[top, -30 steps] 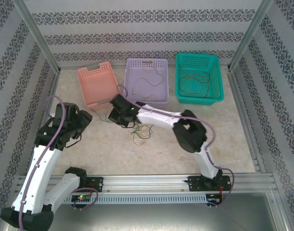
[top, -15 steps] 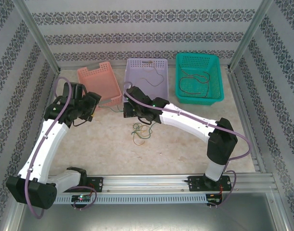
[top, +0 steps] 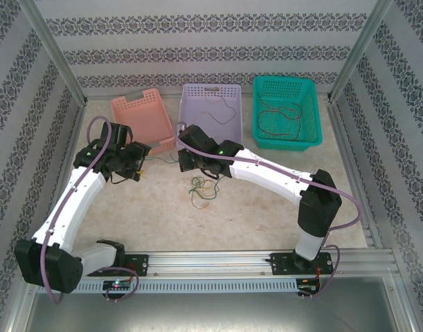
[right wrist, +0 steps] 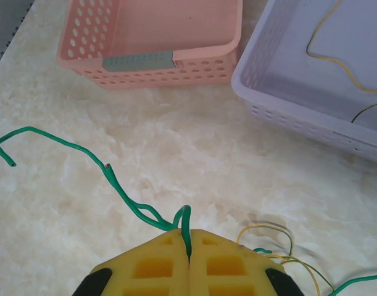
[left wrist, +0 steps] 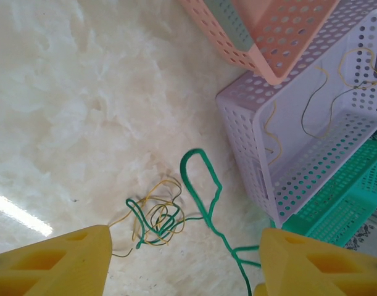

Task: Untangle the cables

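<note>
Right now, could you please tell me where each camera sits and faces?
Top: above and behind, looking down on the left arm, right arm and table.
Left wrist: looking past the open left tool at the tangled cables.
Right wrist: facing the pink basket, right tool shut on the green cable.
Both wrists share green cable, pink basket.

Marbled table (top: 280, 207): 3 baskets (top: 211, 90), tangled cables (top: 201, 191)
</note>
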`<state>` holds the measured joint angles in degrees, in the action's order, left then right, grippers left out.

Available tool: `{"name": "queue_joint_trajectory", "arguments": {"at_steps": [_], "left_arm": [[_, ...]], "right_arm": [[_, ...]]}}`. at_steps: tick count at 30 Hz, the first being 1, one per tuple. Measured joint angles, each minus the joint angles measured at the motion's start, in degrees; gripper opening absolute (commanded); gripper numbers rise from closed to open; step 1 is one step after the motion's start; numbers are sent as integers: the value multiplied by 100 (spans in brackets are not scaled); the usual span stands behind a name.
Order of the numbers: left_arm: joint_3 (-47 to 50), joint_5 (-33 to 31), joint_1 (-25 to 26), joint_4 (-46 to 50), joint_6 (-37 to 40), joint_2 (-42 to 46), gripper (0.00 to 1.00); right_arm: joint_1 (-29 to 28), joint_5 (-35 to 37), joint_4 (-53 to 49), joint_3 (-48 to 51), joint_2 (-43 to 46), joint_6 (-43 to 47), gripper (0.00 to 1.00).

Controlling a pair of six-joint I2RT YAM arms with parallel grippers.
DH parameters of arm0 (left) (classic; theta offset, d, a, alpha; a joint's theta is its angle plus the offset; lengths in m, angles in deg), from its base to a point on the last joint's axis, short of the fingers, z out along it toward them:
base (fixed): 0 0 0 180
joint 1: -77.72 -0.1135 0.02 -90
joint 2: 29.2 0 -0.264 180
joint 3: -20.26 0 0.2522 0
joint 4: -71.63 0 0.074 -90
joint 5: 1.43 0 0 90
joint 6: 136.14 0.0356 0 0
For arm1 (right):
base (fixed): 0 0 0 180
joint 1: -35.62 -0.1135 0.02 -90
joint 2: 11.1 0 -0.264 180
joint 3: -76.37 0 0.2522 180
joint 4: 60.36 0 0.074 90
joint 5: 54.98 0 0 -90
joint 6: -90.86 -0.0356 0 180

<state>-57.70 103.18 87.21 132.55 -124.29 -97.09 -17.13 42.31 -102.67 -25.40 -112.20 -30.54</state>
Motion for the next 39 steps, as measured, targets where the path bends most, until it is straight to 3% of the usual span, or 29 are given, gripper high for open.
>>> {"name": "queue_joint_trajectory", "arguments": {"at_steps": [21, 27, 30, 34, 39], "left_arm": [[289, 63, 31, -680, -188, -343, 22], [345, 107, 68, -732, -221, -341, 2], [348, 127, 68, -743, -203, -315, 0], [400, 442, 70, -1034, -205, -153, 0], [525, 1696, 184, -1880, -109, -146, 0]], "right_arm": [[-39, -2, -2, -17, 0, 31, 0], [-37, 0, -20, -24, 0, 28, 0], [20, -13, -28, -9, 2, 28, 0], [511, -616, 345, 498, 210, 9, 0], [1917, -2159, 1147, 1438, 656, -131, 0]]}}
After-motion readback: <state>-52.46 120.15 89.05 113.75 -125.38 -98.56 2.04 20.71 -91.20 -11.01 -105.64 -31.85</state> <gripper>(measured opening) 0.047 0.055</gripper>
